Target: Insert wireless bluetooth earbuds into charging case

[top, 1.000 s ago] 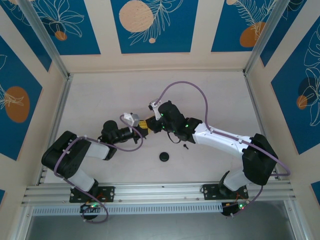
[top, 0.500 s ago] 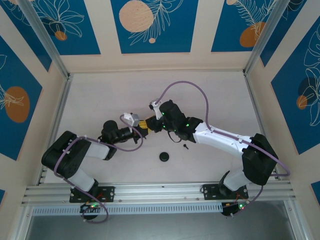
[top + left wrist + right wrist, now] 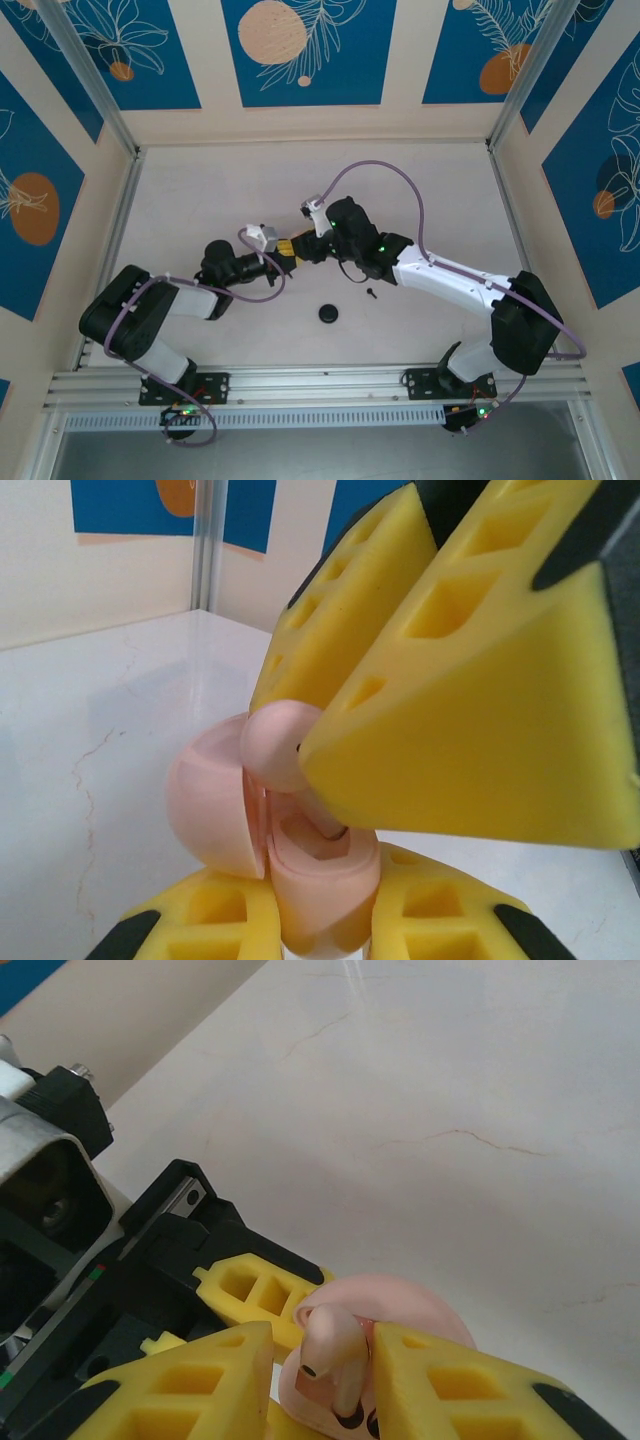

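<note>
White marbled tabletop (image 3: 200, 190) under everything. Well above it the left gripper (image 3: 318, 925) is clamped on the base of the charging case (image 3: 212, 802), which is pale pink with its lid (image 3: 200, 780) swung open to one side. A black disc (image 3: 328, 313) lies well apart, untouched. The right gripper (image 3: 320, 1360) has narrow jaws, one each side of a pink earbud (image 3: 332, 1345), with a sliver of gap on one side. Can't tell if it pinches or has let go. A tiny black piece (image 3: 371, 293) lies near the disc.

Risk: the bud looks tilted, not flush. If the fingers (image 3: 180, 1390) lift off, they could drag it back out or tip it onto the table. Foam rubbing the lid could twist the case in the left grip.

Case contents: this one bud, lower end in the recess (image 3: 312, 838). The second slot is hidden.
</note>
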You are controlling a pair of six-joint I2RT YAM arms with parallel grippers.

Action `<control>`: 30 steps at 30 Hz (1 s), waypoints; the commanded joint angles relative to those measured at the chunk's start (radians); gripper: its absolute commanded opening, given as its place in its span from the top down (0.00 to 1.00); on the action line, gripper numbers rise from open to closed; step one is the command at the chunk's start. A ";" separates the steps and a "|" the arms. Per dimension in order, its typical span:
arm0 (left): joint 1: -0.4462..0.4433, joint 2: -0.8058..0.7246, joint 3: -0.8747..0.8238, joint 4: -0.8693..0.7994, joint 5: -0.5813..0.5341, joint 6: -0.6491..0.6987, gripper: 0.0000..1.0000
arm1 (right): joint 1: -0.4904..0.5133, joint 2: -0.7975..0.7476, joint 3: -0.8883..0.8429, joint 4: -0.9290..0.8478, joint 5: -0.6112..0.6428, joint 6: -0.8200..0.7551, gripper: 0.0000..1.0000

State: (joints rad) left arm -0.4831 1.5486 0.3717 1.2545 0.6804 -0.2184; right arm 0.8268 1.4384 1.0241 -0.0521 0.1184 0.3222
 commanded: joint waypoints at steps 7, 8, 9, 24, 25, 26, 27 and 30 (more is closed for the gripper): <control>-0.006 -0.056 0.047 0.107 0.020 0.013 0.93 | -0.029 -0.019 -0.050 -0.042 -0.112 0.030 0.65; -0.006 -0.056 0.047 0.108 0.021 0.011 0.94 | -0.031 -0.022 -0.050 -0.046 -0.116 0.031 0.65; -0.006 -0.056 0.047 0.108 0.021 0.011 0.93 | -0.032 -0.025 -0.051 -0.049 -0.119 0.031 0.64; -0.006 -0.075 0.037 0.047 0.028 0.074 0.94 | -0.070 -0.128 -0.055 -0.070 -0.217 0.050 0.62; -0.006 -0.081 0.036 0.029 0.027 0.088 0.94 | -0.072 -0.135 -0.048 -0.088 -0.220 0.052 0.62; -0.007 -0.090 0.035 0.001 0.024 0.109 0.94 | -0.073 -0.142 -0.033 -0.120 -0.213 0.058 0.62; -0.006 -0.101 0.035 -0.029 0.022 0.130 0.94 | -0.074 -0.144 -0.012 -0.164 -0.199 0.067 0.62; -0.007 -0.134 0.039 -0.126 0.021 0.191 0.94 | -0.073 -0.145 0.045 -0.269 -0.193 0.098 0.62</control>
State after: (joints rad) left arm -0.4831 1.4528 0.3851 1.1984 0.6876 -0.1154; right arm 0.7578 1.3144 1.0039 -0.1921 -0.0643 0.3801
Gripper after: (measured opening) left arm 0.167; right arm 0.378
